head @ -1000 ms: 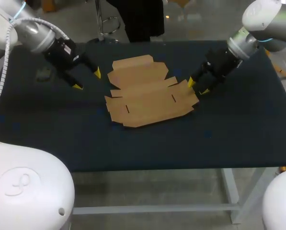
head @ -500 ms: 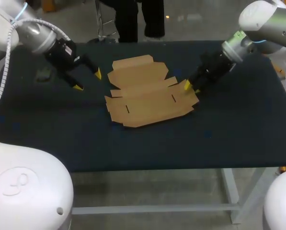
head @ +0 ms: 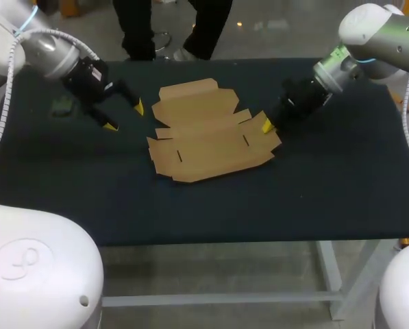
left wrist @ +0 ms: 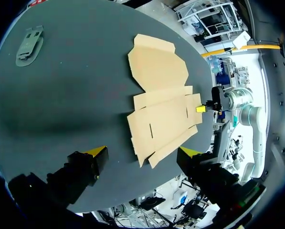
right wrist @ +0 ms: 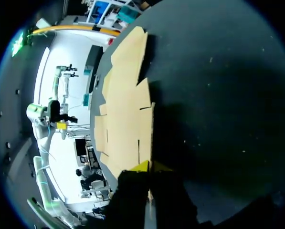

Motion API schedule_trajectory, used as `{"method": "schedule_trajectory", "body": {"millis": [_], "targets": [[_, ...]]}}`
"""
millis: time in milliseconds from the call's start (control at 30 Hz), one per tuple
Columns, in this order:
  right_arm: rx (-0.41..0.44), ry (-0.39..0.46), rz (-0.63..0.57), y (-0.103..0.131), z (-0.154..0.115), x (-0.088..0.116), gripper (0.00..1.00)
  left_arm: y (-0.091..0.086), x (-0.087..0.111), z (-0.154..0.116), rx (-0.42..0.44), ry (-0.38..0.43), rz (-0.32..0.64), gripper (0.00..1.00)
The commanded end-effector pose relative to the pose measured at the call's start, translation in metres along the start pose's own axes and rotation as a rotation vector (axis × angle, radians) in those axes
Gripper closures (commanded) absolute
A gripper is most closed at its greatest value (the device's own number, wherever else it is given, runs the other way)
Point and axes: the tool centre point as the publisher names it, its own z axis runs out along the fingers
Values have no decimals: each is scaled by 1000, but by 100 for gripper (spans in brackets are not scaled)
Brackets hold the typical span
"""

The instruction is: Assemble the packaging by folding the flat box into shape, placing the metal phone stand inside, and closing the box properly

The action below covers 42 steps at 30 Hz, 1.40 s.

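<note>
A flat brown cardboard box (head: pixel 211 133) lies unfolded in the middle of the dark table (head: pixel 327 185). My right gripper (head: pixel 266 126) is at the box's right edge, and in the right wrist view the gripper (right wrist: pixel 151 167) is shut on that thin edge of the box (right wrist: pixel 125 109), which is slightly raised. My left gripper (head: pixel 125 116) hovers open to the left of the box, touching nothing. In the left wrist view the box (left wrist: pixel 161 109) lies ahead of the left gripper (left wrist: pixel 143 152). The grey metal phone stand (head: pixel 62 106) lies flat at the far left, also seen as the stand (left wrist: pixel 29 44).
Dark tabletop stretches in front of the box and to its right. The table's front edge (head: pixel 259 236) runs below the box. Nothing else lies on the table.
My right gripper moved left onto the box's right edge and closed on it. The box shifted slightly to the left. The left arm stayed put.
</note>
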Motion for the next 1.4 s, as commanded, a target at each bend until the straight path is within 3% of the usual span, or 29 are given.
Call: {"method": "schedule_trajectory", "body": {"millis": [33, 600, 1100, 1167, 1267, 1333, 1367, 1400], "targets": [[-39, 10, -4, -6, -1, 2, 100, 0, 0, -2, -4, -3, 1, 0], [-170, 42, 63, -40, 11, 25, 100, 4, -3, -4, -9, 2, 17, 0], [-220, 63, 134, -64, 18, 23, 100, 13, -2, -5, -7, 0, 28, 0], [-207, 62, 136, -67, 19, 22, 90, 14, -1, -4, -7, 1, 29, 0], [-178, 61, 139, -69, 20, 21, 61, 15, 0, -3, -7, 2, 30, 0], [-171, 57, 144, -69, 19, 19, 34, 15, 0, -2, -8, 3, 30, 0], [-166, 52, 147, -70, 16, 18, 25, 15, 1, -2, -9, 3, 29, 0], [-166, 49, 149, -70, 15, 18, 24, 15, 1, -1, -9, 3, 29, 0]]}}
